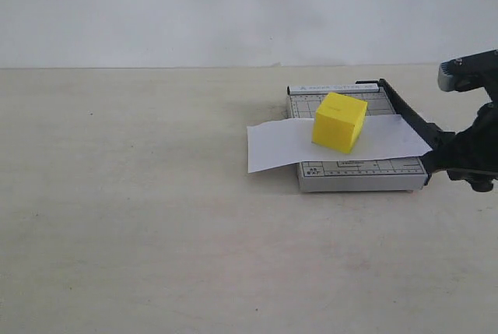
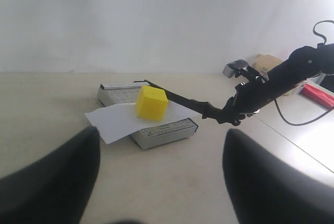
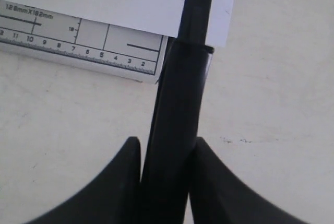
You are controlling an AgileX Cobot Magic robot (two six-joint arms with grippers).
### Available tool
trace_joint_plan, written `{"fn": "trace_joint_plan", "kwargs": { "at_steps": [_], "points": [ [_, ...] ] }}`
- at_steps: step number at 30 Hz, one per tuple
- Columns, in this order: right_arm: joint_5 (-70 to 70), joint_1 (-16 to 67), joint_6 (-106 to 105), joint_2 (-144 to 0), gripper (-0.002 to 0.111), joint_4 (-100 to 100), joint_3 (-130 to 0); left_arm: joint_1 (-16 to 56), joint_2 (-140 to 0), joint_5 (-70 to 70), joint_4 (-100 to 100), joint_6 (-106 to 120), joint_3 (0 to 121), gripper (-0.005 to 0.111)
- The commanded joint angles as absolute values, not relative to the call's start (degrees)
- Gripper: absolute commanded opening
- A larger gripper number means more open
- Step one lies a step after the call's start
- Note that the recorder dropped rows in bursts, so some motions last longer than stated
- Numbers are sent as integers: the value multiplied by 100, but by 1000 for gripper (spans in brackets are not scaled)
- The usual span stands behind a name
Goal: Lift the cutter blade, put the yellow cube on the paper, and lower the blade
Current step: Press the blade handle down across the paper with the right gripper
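Table [image 1: 117,233]: pale, bare surface. Risk: nothing anchors the trimmer, so an off-axis push on the lever could skate the whole unit.

Trimmer base [image 1: 358,174]: grey, gridded, flat on the table, right of centre in the exterior view.

Paper [image 1: 272,147]: white strip laid across the base. It overhangs the left side and reaches past the cutting edge on the right. Risk: pressing the lever fully home would likely shear that right overhang, or drag the sheet and whatever rides on it.

Cutter blade [image 1: 405,116]: low along the base's right edge. Cannot tell whether it is fully seated. Its handle [image 3: 177,109] projects beyond the near corner.

Right gripper [image 3: 166,182]: clamped narrowly around the handle, one finger on each side. Risk: letting go early might let the lever drop or bounce.

Left gripper [image 2: 162,177]: spread wide and empty, well apart from the trimmer.

Yellow cube [image 1: 340,121]: resting on the paper over the base, near the blade but not touching it. Risk: a tug on the sheet could slide it toward the edge.
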State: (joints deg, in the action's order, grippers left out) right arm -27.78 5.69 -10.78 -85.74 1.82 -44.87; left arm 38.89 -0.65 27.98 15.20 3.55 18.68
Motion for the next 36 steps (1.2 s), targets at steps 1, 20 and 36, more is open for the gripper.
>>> {"fn": "trace_joint_plan", "kwargs": {
  "at_steps": [1, 20, 36],
  "points": [
    [-2976, 567, -1244, -8601, 1, 204, -4154, 3919, -43, 2785, 1480, 298, 1840, 63],
    [-2678, 567, -1208, -8932, 1, 331, -3930, 3919, -43, 2785, 1480, 298, 1840, 63],
    [-2494, 567, -1196, -9274, 1, 331, -3930, 3919, -43, 2785, 1480, 298, 1840, 63]
  ]
}}
